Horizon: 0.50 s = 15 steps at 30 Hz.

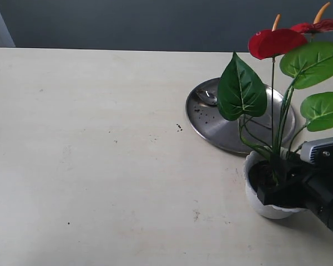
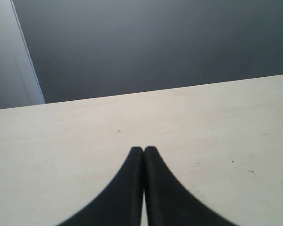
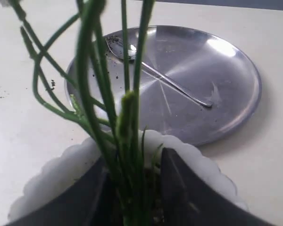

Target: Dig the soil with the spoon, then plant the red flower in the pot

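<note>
The red flower (image 1: 275, 43) stands upright with its stems (image 3: 132, 117) in the white scalloped pot (image 1: 254, 194), at the near right of the table. Dark soil (image 1: 259, 176) shows inside the rim. My right gripper (image 1: 277, 191) is down in the pot's mouth, its jaws apart on either side of the stems (image 3: 134, 157), with a slim gap beside them. The spoon (image 3: 165, 80) lies on the steel plate (image 3: 217, 61), its bowl toward the plate's far left edge (image 1: 206, 98). My left gripper (image 2: 144, 149) is shut and empty over bare table, away from all this.
The steel plate (image 1: 211, 130) sits just behind the pot, with soil crumbs on it and a few on the table (image 1: 179, 127) to its left. A dark wall runs along the table's far edge.
</note>
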{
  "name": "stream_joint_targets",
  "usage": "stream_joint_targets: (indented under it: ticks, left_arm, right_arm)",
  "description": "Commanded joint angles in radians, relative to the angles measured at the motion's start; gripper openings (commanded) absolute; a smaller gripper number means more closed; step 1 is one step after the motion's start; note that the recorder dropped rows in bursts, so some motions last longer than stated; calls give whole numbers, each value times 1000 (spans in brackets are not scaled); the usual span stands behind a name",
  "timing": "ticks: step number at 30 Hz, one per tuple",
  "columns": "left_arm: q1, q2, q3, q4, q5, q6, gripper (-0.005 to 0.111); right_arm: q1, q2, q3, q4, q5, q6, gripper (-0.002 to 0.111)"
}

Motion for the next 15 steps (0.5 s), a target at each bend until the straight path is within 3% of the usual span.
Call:
stream_joint_targets:
  ticks: [1,4,15]
  left_arm:
    - [-7,-4,-3,0,-7,0,0]
    - [-7,-4,-3,0,-7,0,0]
    - [-7,-4,-3,0,-7,0,0]
  right_arm:
    - [-5,-48,5,-20,3,0,43]
    - [-5,-82,5,-17,29,0,51]
    - [-5,-251,5,23,88,-79,50]
